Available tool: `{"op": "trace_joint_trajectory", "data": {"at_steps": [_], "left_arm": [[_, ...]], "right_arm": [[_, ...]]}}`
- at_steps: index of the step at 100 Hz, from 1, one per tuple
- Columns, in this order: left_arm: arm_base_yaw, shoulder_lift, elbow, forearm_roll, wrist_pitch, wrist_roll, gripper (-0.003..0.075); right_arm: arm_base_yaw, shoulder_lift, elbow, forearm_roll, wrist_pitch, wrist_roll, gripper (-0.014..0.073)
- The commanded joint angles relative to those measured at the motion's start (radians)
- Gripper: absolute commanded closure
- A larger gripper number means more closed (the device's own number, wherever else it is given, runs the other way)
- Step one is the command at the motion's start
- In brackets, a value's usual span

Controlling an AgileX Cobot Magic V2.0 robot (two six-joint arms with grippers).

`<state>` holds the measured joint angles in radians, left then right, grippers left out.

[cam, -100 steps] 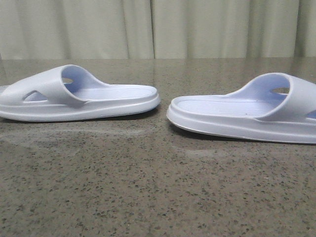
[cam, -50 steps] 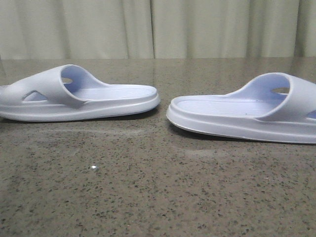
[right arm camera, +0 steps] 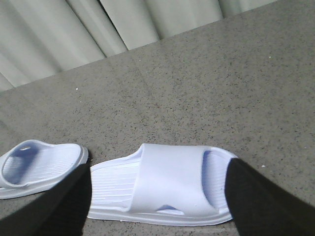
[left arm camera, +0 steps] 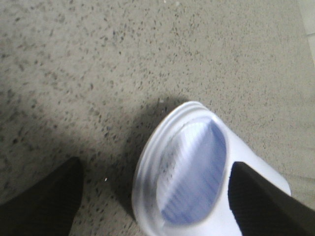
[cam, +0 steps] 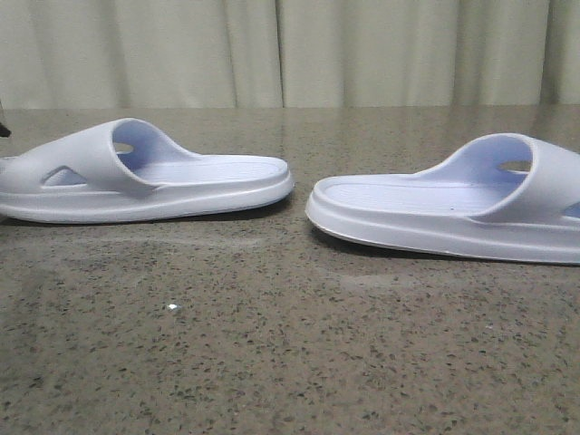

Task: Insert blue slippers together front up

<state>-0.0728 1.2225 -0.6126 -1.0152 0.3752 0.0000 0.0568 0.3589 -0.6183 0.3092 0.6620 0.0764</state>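
Two pale blue-white slippers lie sole-down on the speckled table, their open footbed ends facing each other. The left slipper [cam: 145, 172] has its strap to the left; the right slipper [cam: 444, 204] has its strap to the right. My left gripper [left arm camera: 152, 206] is open and hangs over one end of the left slipper [left arm camera: 192, 172], which looks blurred; one finger [left arm camera: 261, 201] is over it, the other [left arm camera: 44, 201] over bare table. My right gripper [right arm camera: 157, 211] is open above the right slipper [right arm camera: 167, 184], its fingers [right arm camera: 261, 201] spread past both ends. The left slipper's end [right arm camera: 39, 167] shows beside it.
The speckled grey-brown stone table [cam: 290, 362] runs back to a pale curtain [cam: 290, 45]. A small dark tip [cam: 3, 130] shows at the left edge of the front view. A tiny white speck [cam: 172, 308] lies on the table in front.
A small dark tip has come into the front view at the left edge. A white speck showed up on the table earlier. Both slippers lie as before.
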Motion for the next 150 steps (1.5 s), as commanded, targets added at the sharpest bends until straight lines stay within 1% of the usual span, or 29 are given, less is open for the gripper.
{"op": "trace_joint_trajectory", "data": {"at_steps": [1,12,28,53,72,84,91,98,117,131,150], "left_arm": [[0.002,0.019,-0.048,-0.018,-0.013,0.006,0.0195],[0.0,0.05,-0.077,-0.023,0.0,0.006,0.0195],[-0.02,0.096,-0.087,-0.103,0.0,0.01,0.0195],[-0.067,0.173,-0.087,-0.156,0.03,0.027,0.0195],[-0.081,0.196,-0.087,-0.153,0.072,0.03,0.0195],[-0.081,0.196,-0.087,-0.125,0.072,0.03,0.0205],[-0.081,0.196,-0.087,-0.101,0.064,0.03,0.0247],[-0.081,0.196,-0.087,-0.079,0.064,0.03,0.0314],[-0.081,0.196,-0.087,-0.027,0.05,0.03,0.0554],[-0.081,0.196,-0.087,-0.017,0.044,0.03,0.0706],[-0.079,0.193,-0.087,-0.011,0.034,0.06,0.0703]], "right_arm": [[-0.005,0.017,-0.036,0.011,-0.091,-0.002,0.0106],[-0.005,0.017,-0.034,0.011,-0.1,-0.002,0.0106],[-0.005,0.017,-0.034,0.011,-0.108,-0.002,0.0106],[-0.005,0.017,-0.034,0.011,-0.11,-0.002,0.0106],[-0.005,0.017,-0.034,0.011,-0.11,-0.002,0.0106],[-0.005,0.017,-0.034,0.011,-0.11,-0.002,0.0106],[-0.005,0.017,-0.034,0.011,-0.11,-0.002,0.0106],[-0.005,0.017,-0.034,0.011,-0.11,-0.002,0.0106],[-0.005,0.017,-0.034,0.011,-0.11,-0.002,0.0106],[-0.005,0.017,-0.034,0.011,-0.11,-0.002,0.0107],[-0.005,0.017,-0.034,0.011,-0.117,-0.002,0.0107]]}}
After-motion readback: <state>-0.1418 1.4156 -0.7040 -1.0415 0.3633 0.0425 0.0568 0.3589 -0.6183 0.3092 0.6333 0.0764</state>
